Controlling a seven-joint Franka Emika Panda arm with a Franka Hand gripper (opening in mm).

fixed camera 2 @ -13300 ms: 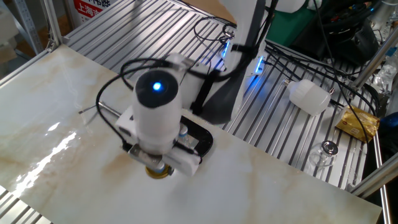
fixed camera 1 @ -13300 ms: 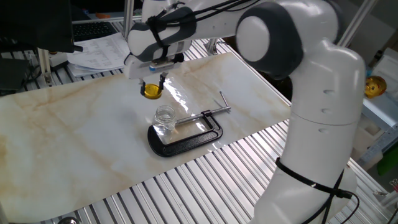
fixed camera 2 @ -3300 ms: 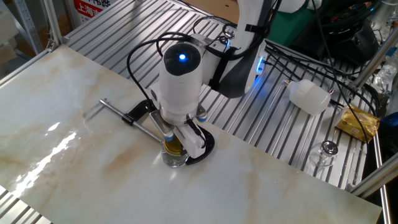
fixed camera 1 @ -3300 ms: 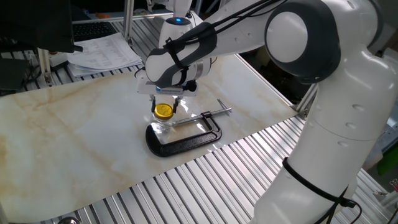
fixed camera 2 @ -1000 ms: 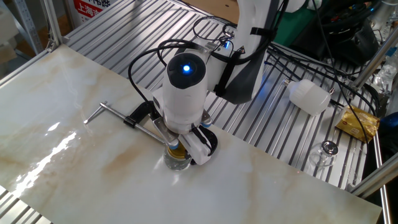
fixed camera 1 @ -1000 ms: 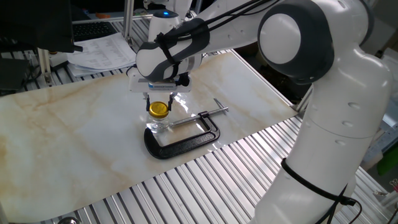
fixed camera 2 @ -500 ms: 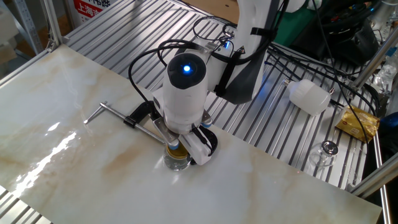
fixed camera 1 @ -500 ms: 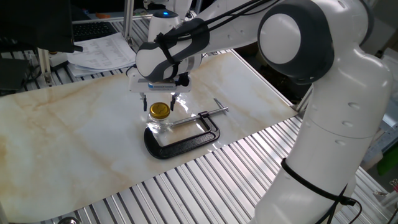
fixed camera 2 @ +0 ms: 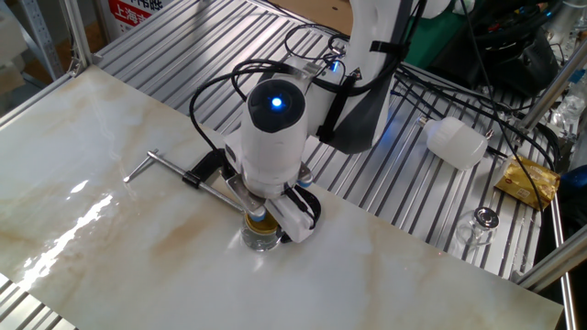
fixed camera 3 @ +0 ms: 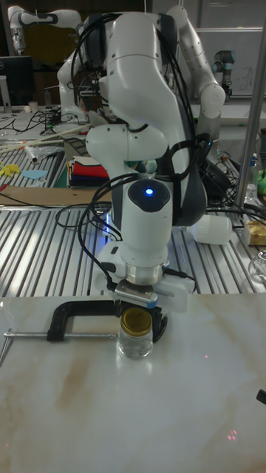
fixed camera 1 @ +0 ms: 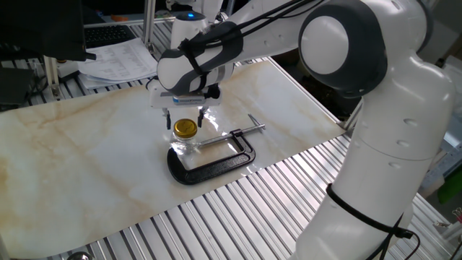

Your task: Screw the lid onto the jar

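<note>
The lid (fixed camera 1: 185, 128) sits on the jar (fixed camera 1: 185, 144), which stands on the desk (fixed camera 1: 86, 159) touching the black C-clamp (fixed camera 1: 216, 157), with the gripper (fixed camera 1: 185, 116) just above, jaws released.

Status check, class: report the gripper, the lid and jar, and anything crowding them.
Gripper open, astride the lid. Lid sits on the jar. Black C-clamp right against the jar.

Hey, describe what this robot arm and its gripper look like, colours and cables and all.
The arm has glossy white rounded shells with dark joint bands. Black cables loop along it. A blue light glows on the wrist. The gripper is white with small dark fingers.
</note>
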